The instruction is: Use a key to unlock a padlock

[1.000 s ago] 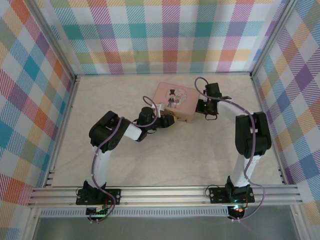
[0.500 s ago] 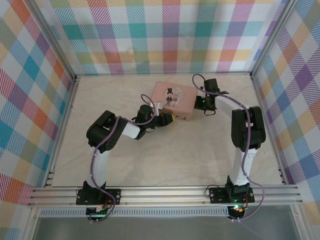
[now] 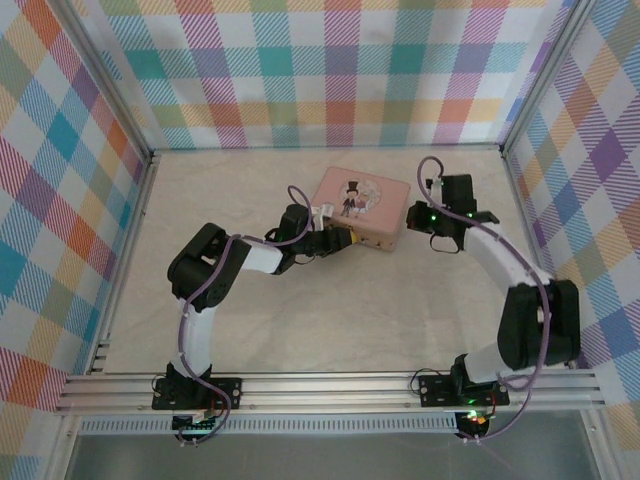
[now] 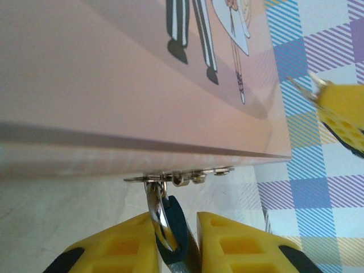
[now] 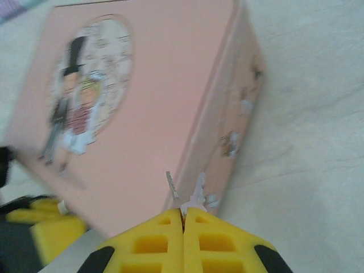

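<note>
The padlock [image 4: 177,224] has a blue-teal body, and its silvery shackle [image 4: 154,196] hangs through the hasp on the front of the pink tin [image 4: 114,85]. My left gripper [image 4: 177,222] is shut on the padlock's body, at the tin's near edge [image 3: 345,240]. My right gripper [image 5: 183,211] is shut on the key [image 5: 171,185]; two thin toothed blades stick out of its tips toward the tin's right corner. From above, the right gripper [image 3: 412,220] sits just right of the tin [image 3: 362,195]. In the left wrist view the key [image 4: 307,85] pokes from a yellow right finger [image 4: 341,116].
The pink tin [image 5: 142,102] with cartoon figures on its lid lies mid-table, toward the back. Plaid walls [image 3: 330,70] close in the back and both sides. Bare tabletop [image 3: 350,320] stretches from the tin to the near rail.
My right arm has risen, carrying the key higher at the tin's right side. The tin has shifted a little to the right. My left gripper has stayed on the padlock.
</note>
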Tool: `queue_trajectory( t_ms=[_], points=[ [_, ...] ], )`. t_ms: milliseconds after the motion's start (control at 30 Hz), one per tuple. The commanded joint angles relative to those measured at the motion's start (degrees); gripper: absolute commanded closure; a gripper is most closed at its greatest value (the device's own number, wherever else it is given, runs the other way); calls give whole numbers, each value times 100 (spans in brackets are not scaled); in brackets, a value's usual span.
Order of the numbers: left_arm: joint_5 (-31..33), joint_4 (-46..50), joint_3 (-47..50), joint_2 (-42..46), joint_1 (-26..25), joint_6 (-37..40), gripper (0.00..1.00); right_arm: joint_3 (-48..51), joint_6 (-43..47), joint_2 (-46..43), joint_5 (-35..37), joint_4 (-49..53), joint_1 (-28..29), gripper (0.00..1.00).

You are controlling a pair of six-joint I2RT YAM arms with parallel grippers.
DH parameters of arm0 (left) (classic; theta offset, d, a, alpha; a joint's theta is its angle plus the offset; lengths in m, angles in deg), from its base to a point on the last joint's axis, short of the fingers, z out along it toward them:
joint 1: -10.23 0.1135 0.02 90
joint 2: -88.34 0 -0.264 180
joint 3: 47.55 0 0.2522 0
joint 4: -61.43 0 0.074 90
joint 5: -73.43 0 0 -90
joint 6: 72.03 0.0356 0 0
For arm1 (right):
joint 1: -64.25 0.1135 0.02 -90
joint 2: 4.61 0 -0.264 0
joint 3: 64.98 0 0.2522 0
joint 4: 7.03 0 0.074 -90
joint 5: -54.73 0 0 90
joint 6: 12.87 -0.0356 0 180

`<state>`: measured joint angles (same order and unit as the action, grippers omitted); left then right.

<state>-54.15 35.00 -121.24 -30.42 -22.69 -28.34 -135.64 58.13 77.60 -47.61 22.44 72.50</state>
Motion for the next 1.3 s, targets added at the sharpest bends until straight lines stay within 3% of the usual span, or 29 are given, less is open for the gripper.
queue_trajectory(
  t_ms=[0,167,300,567,767,1067,1267],
  points=[
    [-425,499,-122,236,-100,-529,79,521,-414,-583,-1171,-583,9,100],
    [-459,538,-254,283,-109,-634,79,1576,-1257,-1152,-2789,-2267,13,100],
    [-459,342,-268,267,-113,-826,78,2328,-1961,-1325,-2912,-3443,134,100],
    [-417,158,-351,239,-134,-1089,78,3606,-3063,-1256,-1692,-5612,831,100],
    [-312,-171,-371,173,-177,-1386,78,3948,-3682,-827,-696,-6426,1278,100],
    [-161,-858,-259,64,-223,-1834,78,4021,-4461,306,-489,-7842,1364,100],
    [-118,-968,-248,-7,-272,-1864,78,3909,-4478,299,-442,-7709,1365,100]
  ],
)
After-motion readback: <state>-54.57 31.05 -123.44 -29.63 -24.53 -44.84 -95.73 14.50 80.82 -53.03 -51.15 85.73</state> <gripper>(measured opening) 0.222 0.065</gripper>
